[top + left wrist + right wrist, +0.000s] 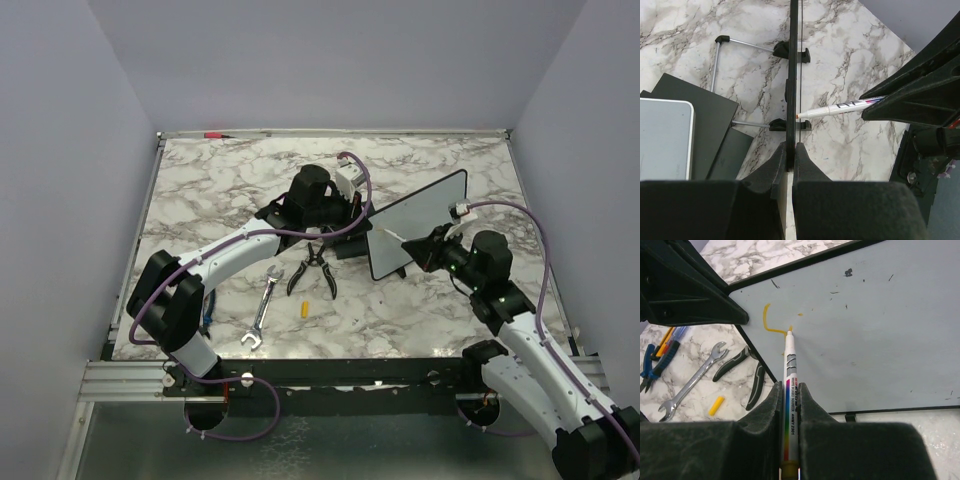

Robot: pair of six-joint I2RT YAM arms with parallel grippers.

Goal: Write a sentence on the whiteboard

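Observation:
The whiteboard (420,222) stands upright on the marble table, right of centre. My left gripper (791,147) is shut on its thin black frame, seen edge-on (792,75) in the left wrist view; from above, this gripper (362,226) is at the board's left edge. My right gripper (789,388) is shut on a white marker (790,365). The marker's tip touches the board's face (875,335) at the end of a hooked yellow stroke (768,322), the only part of the sentence that shows. From above, the right gripper (428,246) is in front of the board.
Black pliers (313,270), a silver wrench (262,312) and a small yellow cap (304,308) lie left of the board. A black block with a grey pad (665,137) sits behind it. A blue-handled tool (655,360) is at the table's left. A red pen (212,133) lies on the far edge.

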